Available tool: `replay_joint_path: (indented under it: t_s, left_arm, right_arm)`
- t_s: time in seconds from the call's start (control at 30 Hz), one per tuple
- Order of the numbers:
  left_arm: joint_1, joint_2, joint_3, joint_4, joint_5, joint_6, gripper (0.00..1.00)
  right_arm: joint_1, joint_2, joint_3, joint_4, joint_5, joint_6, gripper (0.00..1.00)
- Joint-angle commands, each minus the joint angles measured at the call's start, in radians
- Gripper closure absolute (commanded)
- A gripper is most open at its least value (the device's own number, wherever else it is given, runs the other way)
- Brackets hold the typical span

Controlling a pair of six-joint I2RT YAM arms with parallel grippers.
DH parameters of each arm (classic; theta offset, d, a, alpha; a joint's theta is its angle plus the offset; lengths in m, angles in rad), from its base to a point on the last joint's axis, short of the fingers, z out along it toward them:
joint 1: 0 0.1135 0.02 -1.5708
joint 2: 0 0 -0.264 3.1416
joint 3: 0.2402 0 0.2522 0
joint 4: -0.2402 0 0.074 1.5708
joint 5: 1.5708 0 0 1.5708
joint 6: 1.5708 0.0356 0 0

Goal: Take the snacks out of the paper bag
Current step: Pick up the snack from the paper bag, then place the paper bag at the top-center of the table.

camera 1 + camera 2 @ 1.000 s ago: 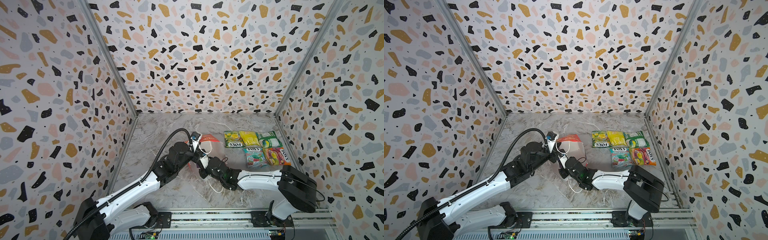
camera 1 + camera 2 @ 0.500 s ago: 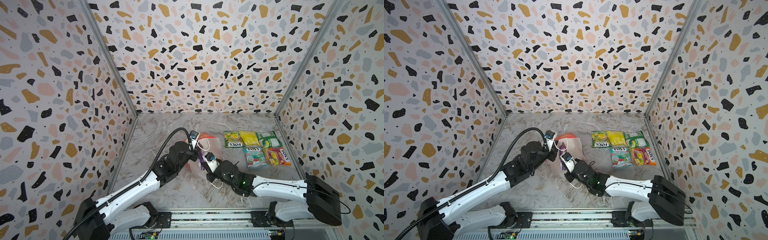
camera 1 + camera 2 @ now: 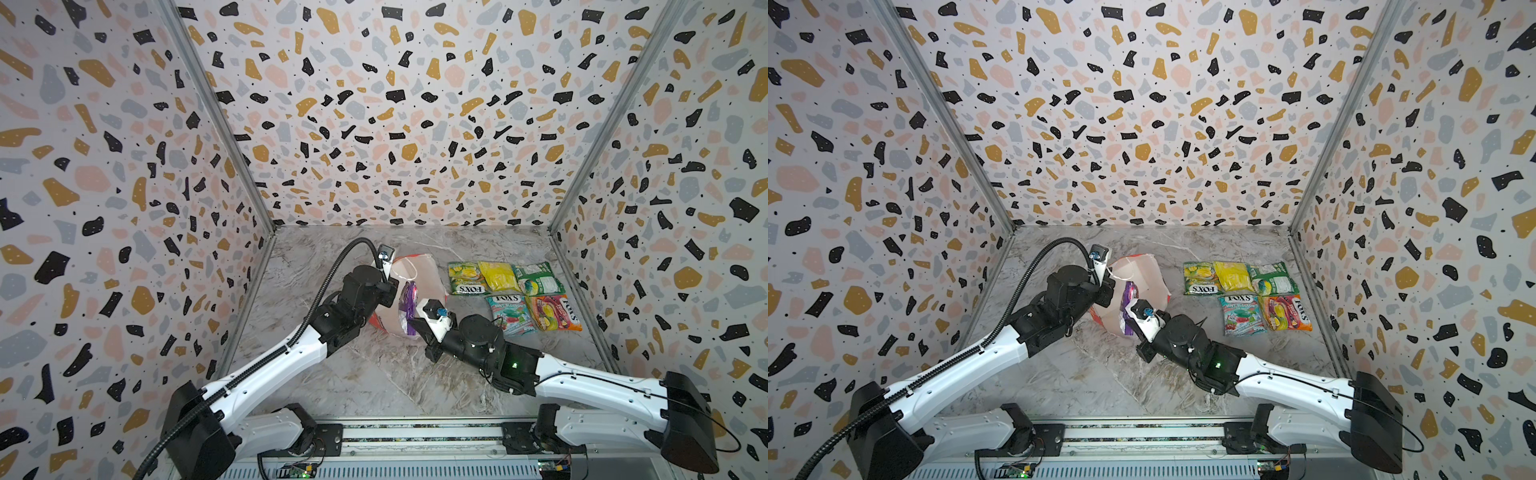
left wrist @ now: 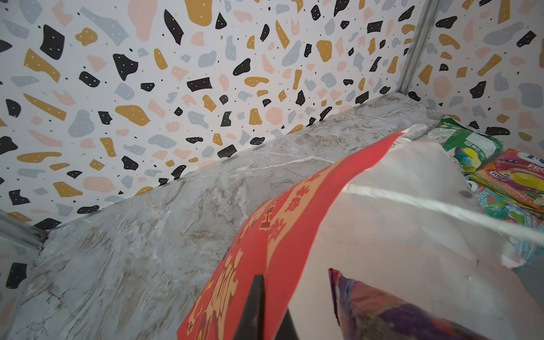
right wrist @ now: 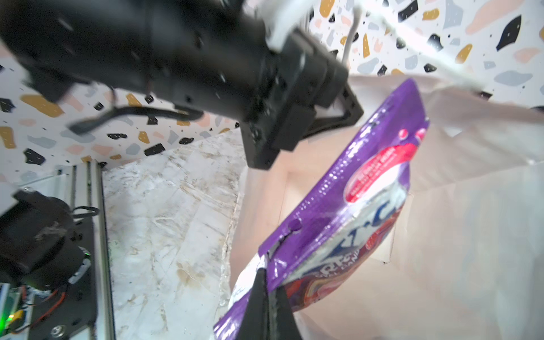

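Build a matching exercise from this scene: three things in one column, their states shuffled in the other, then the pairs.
Things:
1. purple packet
2. paper bag
3. yellow packet

States:
a. rim pinched by the left gripper
b. lying flat on the table, touched by neither gripper
c. in the bag's mouth, clamped by the right gripper

Pairs: 1-c, 2-a, 3-b
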Motion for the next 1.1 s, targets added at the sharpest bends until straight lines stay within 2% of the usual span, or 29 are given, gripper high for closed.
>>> replay_joint_path:
  t_s: [0.0, 0.23, 0.57, 0.67, 0.77, 0.93, 1.07]
  left_arm:
    - [0.029, 0.017, 0.051, -0.018, -0.004, -0.027, 1.00]
    - [0.103, 0.084, 0.139, -0.084, 0.021, -0.093, 1.00]
    - [0.116, 0.200, 0.336, -0.248, 0.034, -0.245, 1.00]
    - [0.124, 0.235, 0.376, -0.299, 0.044, -0.310, 1.00]
    - [0.130, 0.264, 0.418, -0.351, 0.109, -0.372, 1.00]
    - [0.148, 0.278, 0.412, -0.373, 0.176, -0.484, 1.00]
    - [0.174, 0.271, 0.344, -0.318, 0.217, -0.570, 1.00]
  right_arm:
    - [-0.016, -0.088, 0.094, -0.040, -0.073, -0.026, 1.00]
    - [-0.075, -0.184, 0.168, -0.132, -0.077, 0.016, 1.00]
    - [-0.244, -0.201, 0.350, -0.219, -0.086, 0.122, 1.00]
    - [-0.298, -0.188, 0.393, -0.262, -0.022, 0.173, 1.00]
    - [-0.355, -0.172, 0.434, -0.346, 0.072, 0.208, 1.00]
    - [-0.490, -0.123, 0.490, -0.501, 0.028, 0.245, 1.00]
    - [-0.568, -0.123, 0.481, -0.577, -0.005, 0.247, 1.00]
